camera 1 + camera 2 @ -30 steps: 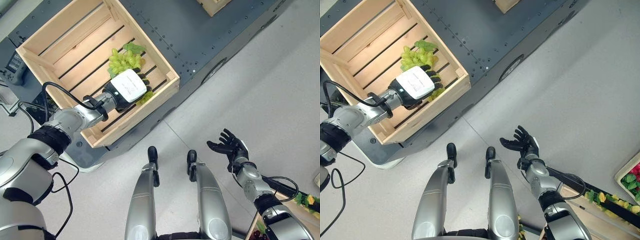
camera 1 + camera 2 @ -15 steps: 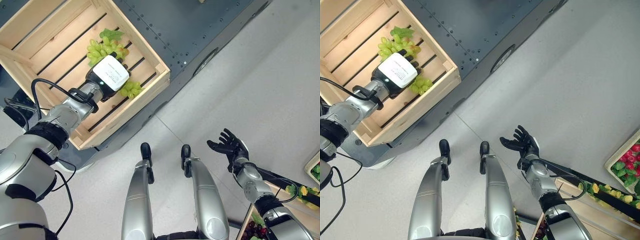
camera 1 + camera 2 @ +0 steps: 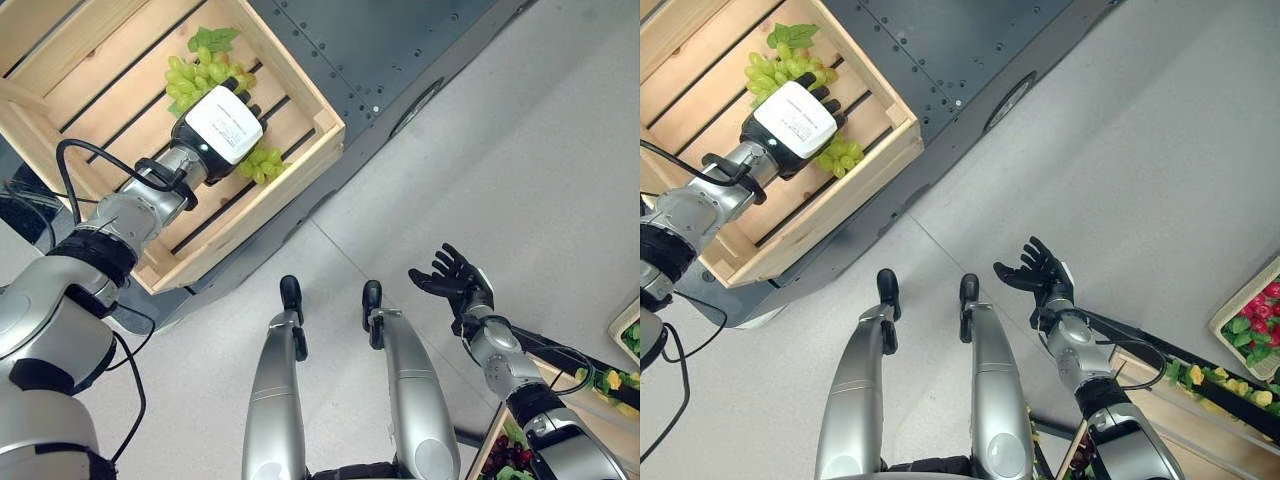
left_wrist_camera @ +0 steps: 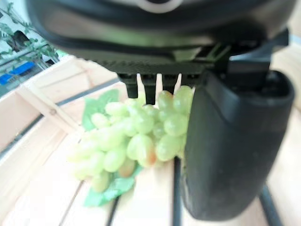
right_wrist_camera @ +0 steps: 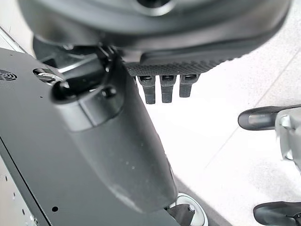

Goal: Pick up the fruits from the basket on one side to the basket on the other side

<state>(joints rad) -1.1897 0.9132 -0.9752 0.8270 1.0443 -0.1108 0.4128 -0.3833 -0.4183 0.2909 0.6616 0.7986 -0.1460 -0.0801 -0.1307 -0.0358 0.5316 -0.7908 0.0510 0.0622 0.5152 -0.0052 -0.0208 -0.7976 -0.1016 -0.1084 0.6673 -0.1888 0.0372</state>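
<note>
Up close, grapes (image 4: 136, 141) meet left robot hand (image 4: 235, 146).

One grape bunch (image 3: 215, 75) in a wooden crate (image 3: 90, 60)

This looks like a robot test lab or workshop floor set up as a mock fruit stall. The pale grey smooth floor (image 3: 520, 170) has thin seams and no furnishing on it. A dark grey metal platform (image 3: 370, 50) studded with rows of small bolts serves as the desk, and a light slatted wooden crate (image 3: 300, 165) rests on it. At the lower right edge stand more wooden crates of red fruit with green leaves (image 3: 1255, 340), like display stock.
</note>
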